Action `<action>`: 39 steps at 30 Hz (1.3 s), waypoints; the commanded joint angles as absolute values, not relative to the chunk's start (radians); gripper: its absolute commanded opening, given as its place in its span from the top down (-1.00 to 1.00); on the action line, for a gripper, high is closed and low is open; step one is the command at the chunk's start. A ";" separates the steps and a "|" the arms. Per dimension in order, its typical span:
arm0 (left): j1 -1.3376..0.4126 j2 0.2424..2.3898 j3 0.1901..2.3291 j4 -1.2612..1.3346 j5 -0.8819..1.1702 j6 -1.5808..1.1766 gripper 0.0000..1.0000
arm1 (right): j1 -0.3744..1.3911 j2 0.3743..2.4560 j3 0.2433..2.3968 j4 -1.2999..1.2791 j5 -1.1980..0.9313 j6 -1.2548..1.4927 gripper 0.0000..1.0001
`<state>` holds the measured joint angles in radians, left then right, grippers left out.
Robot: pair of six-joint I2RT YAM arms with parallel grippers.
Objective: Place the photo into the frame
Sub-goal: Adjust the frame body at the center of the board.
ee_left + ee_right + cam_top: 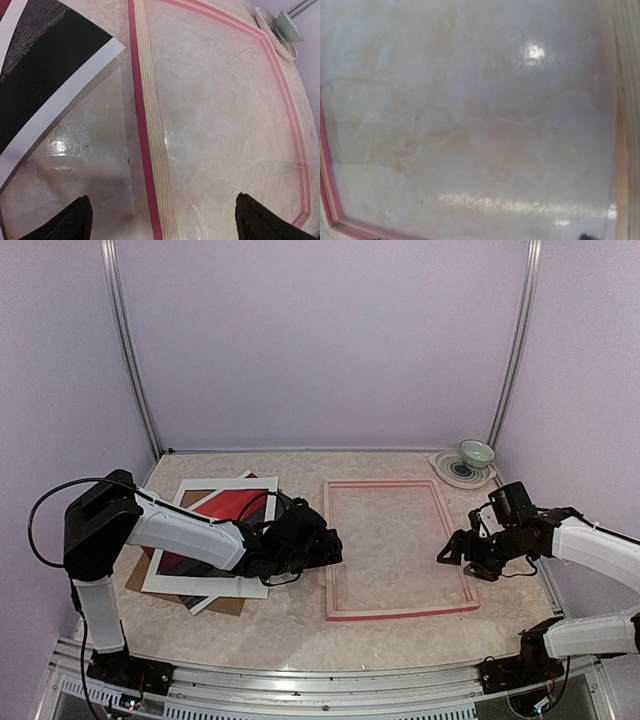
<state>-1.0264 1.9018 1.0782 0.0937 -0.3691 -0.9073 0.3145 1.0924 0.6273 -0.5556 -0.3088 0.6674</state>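
Observation:
The frame lies flat in the middle of the table, pale wood side up with pink edges. Left of it, the photo lies in a stack of sheets, its red and dark print showing through a white mat. My left gripper hangs open just above the frame's left rail, which runs between its fingertips. The photo's dark corner shows at the upper left there. My right gripper hovers over the frame's right rail, open and holding nothing.
A brown backing board sticks out from under the stack. A small green cup on a ringed saucer stands at the back right corner. Metal posts and lilac walls close in the table on three sides.

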 commanded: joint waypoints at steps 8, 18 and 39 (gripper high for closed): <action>-1.037 2.017 1.196 -0.083 -0.455 -0.886 -0.89 | 0.290 1.066 0.564 -0.394 -0.321 0.777 -0.70; -1.037 2.054 1.211 -0.100 -0.457 -0.874 -0.54 | 0.289 1.027 0.524 -0.294 -0.317 0.767 -0.68; -1.014 2.077 1.276 -0.214 -0.449 -0.827 -0.17 | 0.290 1.120 0.564 -0.219 -0.317 0.638 -0.67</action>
